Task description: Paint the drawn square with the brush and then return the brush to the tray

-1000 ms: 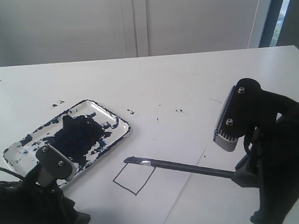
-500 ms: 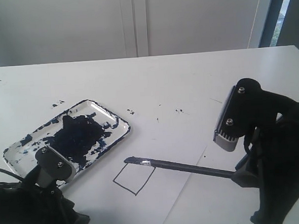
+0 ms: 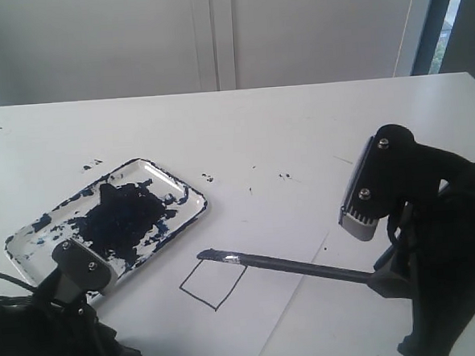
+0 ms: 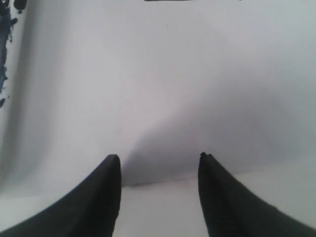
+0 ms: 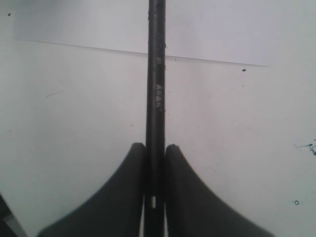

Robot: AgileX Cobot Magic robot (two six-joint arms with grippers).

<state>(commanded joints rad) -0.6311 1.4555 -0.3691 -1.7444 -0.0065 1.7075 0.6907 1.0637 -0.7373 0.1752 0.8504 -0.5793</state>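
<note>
Here's the small black pen-outlined square (image 3: pixel 214 284), its inside bare white with no paint on it, lying on a white paper sheet (image 3: pixel 264 217) toward the near edge of the white tabletop (image 3: pixel 242 121). The long thin black-handled paintbrush (image 3: pixel 283 264) reaches in low from the right, its dark tip at the square's far corner; I cannot tell whether the bristles touch the paper. The right gripper (image 5: pixel 155 146) has its jaws clenched on the handle's back end. Just beside the square, toward the left edge of the tabletop, sits the white shallow tray (image 3: pixel 191 190), smeared with dark blue-black paint. The left gripper (image 4: pixel 158 156) hangs by the tray's near end, jaws parted and holding nothing. By my reading the painting is only about to start: next the tip must press down and sweep back and forth inside the outline without crossing it, and the brush goes to the tray afterwards.
</note>
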